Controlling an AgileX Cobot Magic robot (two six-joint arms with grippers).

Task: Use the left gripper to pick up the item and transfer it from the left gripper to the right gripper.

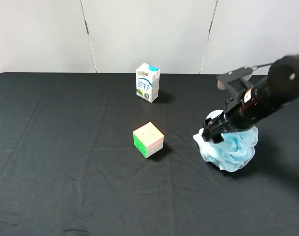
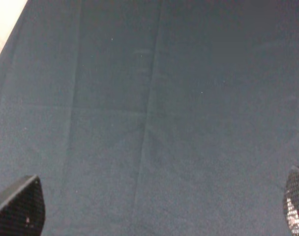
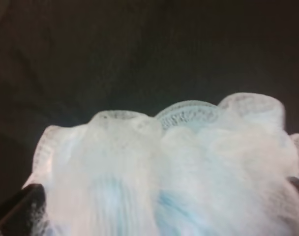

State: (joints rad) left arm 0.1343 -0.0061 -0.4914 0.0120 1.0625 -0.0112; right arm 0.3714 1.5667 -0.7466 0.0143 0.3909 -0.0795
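The pale-blue mesh bath pouf [image 1: 236, 148] rests on the black cloth at the right. My right gripper [image 1: 213, 132] reaches down onto its upper left side. In the right wrist view the pouf [image 3: 169, 167] fills the space between the two fingertips [image 3: 16, 211], which stand wide apart around it, so the right gripper [image 3: 158, 199] is open. My left gripper [image 2: 154, 206] is open and empty over bare black cloth; its arm does not show in the exterior high view.
A pastel puzzle cube [image 1: 148, 139] sits mid-table, left of the pouf. A small white milk carton [image 1: 148, 82] stands further back near the wall. The black tablecloth [image 1: 66, 147] covers the whole table.
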